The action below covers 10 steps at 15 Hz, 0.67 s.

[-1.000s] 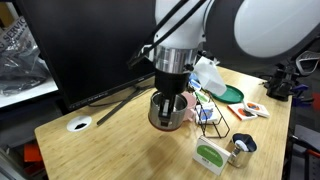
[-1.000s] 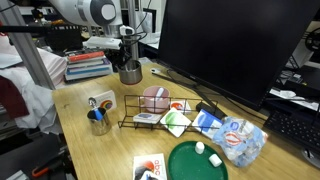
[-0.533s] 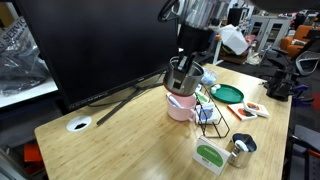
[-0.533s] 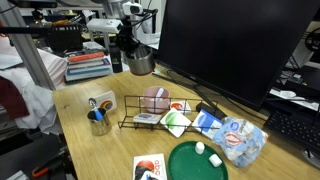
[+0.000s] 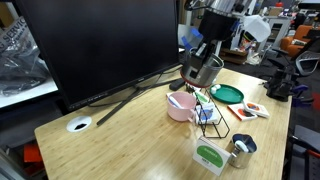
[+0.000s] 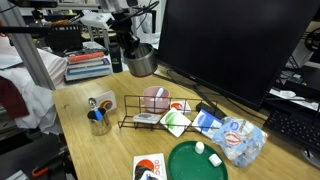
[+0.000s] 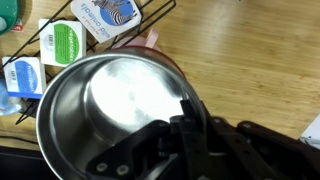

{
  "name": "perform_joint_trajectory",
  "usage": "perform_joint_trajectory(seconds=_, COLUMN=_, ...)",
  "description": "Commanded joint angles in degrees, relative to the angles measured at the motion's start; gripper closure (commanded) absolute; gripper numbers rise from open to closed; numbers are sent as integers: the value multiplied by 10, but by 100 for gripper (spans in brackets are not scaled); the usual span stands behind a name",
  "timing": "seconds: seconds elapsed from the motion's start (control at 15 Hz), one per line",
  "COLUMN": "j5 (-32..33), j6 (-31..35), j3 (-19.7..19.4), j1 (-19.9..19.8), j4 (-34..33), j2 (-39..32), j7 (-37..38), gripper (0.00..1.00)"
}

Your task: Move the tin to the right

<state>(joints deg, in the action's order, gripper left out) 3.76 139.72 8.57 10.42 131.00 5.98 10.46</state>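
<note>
At the wrist, my gripper (image 7: 194, 112) is clamped on the rim of the tin (image 7: 108, 100), with one finger (image 7: 188, 104) inside the wall and the rest of the jaw outside it. The wrist view looks straight into the tin's bare, shiny inside. In both exterior views the tin (image 5: 205, 70) (image 6: 140, 62) hangs off the wooden table (image 5: 120, 140), tilted, its whole weight on the gripper (image 5: 208, 52) (image 6: 129, 47). It sits in front of the big dark monitor (image 5: 100, 45).

A sliver of the pink bowl (image 7: 151, 42) peeks out past the tin's rim in the wrist view. In an exterior view the bowl (image 5: 181, 104) stands on the table below the tin, clear of it. Just beside the bowl is a black wire rack (image 5: 211, 120), and a green plate (image 5: 229, 94) lies beyond it.

Nearer the table's front edge I see a green and white card (image 5: 210, 156) and, close to it, a small metal cup with a dark blue rim (image 5: 243, 148). From the opposite side, in an exterior view, the cup (image 6: 98, 121) stands apart from the rack (image 6: 150, 113), and a crumpled plastic bag (image 6: 238, 139) lies near the green plate (image 6: 190, 165).
</note>
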Motion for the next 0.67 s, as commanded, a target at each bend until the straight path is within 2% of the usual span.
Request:
perform_joint_trajectory(seconds=0.0, j5=-1, j6=-1, j3=6, j1=-6, j4=-1, j2=0, j7=-1, gripper=92)
perform_joint_trajectory(seconds=0.2, j5=-1, j6=0, j3=6, j1=-6, j4=-1, j2=0, j7=-1, gripper=92)
perform_joint_trajectory(seconds=0.27, j5=-1, j6=0, j3=6, j1=-6, j4=-1, j2=0, j7=-1, gripper=98)
perform_joint_trajectory(seconds=0.4, j5=21, j6=3, j3=7, j1=-13, j4=11, j2=1, j7=39, gripper=98)
perform_joint_trajectory(seconds=0.6, j5=18, j6=5, j3=2, j1=-25, j4=43, j2=13, j7=103, gripper=98)
